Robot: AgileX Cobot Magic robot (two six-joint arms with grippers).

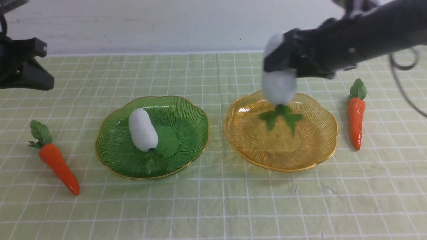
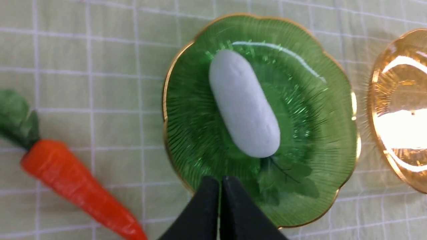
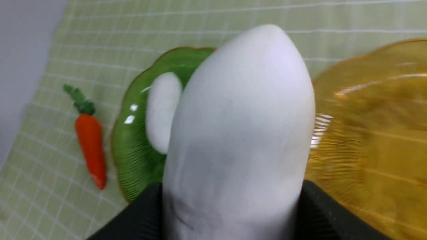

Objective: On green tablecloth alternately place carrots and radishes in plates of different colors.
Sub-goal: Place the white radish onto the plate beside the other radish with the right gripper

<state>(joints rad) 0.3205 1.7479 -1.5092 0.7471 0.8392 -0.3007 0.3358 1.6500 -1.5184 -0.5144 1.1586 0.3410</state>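
One white radish [image 1: 142, 130] [image 2: 244, 104] lies in the green plate [image 1: 186, 133] [image 2: 313, 110]. My right gripper [image 1: 283, 63] is shut on a second radish [image 1: 278, 85] [image 3: 240, 133], which hangs leaves-down over the far side of the amber plate [image 1: 310, 146] [image 3: 373, 133]. My left gripper [image 1: 30, 78] [image 2: 220, 186] hangs raised at the far left, its fingers pressed together with nothing between them, to the left of the green plate. One carrot [image 1: 58, 163] [image 2: 76, 186] lies on the green tablecloth [image 1: 213, 203] left of the green plate. Another carrot [image 1: 356, 118] lies right of the amber plate.
A pale wall [image 1: 150, 23] runs along the tablecloth's far edge. The right arm's cable [image 1: 403, 83] loops down at the far right, above the cloth.
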